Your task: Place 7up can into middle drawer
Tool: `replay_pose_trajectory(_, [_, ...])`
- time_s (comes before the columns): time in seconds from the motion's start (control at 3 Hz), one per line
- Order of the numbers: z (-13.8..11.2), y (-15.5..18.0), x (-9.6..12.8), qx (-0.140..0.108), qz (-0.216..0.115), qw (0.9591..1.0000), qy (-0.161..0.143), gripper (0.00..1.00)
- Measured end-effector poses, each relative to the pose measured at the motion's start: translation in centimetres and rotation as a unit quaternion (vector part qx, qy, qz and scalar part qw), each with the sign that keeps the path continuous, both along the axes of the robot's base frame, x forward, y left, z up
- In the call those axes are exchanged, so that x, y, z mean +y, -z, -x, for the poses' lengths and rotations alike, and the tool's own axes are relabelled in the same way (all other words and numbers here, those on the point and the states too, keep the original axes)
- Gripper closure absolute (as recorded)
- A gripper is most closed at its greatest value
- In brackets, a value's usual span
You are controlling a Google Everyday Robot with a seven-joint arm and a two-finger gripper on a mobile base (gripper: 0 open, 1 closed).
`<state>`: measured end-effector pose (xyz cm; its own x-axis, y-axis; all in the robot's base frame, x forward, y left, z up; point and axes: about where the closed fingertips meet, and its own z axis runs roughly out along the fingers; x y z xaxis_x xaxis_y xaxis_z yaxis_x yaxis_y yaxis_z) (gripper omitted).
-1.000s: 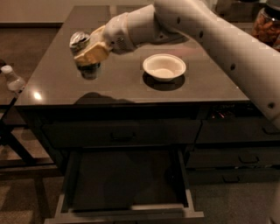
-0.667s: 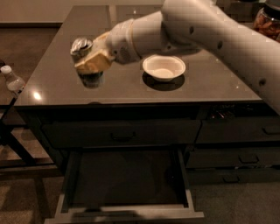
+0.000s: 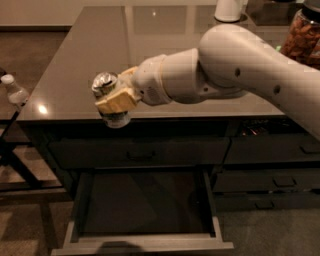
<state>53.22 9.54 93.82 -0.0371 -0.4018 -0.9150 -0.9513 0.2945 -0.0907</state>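
Observation:
My gripper point(image 3: 114, 97) is shut on the 7up can point(image 3: 109, 102), a small can with a silver top, held upright in the air at the counter's front edge. The tan fingers point(image 3: 117, 102) wrap around its side. The white arm reaches in from the right. The middle drawer point(image 3: 145, 244) is pulled open below the counter, wide and shallow with a dark bottom panel. The can hangs above the drawer's left part, well above it.
A dark counter point(image 3: 65, 75) holds a white container point(image 3: 229, 9) and a jar of brown snacks point(image 3: 302, 35) at the back right. A clear plastic bottle with white cap point(image 3: 13, 90) stands at the left. Closed handled drawers point(image 3: 272, 150) sit to the right.
The arm has carried the can from over the countertop toward the front edge and lower, over the open drawer. The white bowl is now hidden behind the arm.

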Motion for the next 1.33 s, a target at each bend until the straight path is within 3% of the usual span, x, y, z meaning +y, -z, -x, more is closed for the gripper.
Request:
replay_pose_trajectory(0.33, [0.3,-0.8,0.0,-0.005,0.008,1.0,-0.002,1.0])
replay_pose_trajectory(0.67, [3.4,-1.0,0.2,-0.006,-0.001,0.9998,0.017,1.0])
replay_pose_trajectory(1.0, [7.6,3.5,-1.7,0.036,-0.009,0.9975,0.061,1.0])
replay_pose_trajectory(1.33, [10.7,9.1,-3.8,0.084,-0.011,0.9914,0.099,1.0])
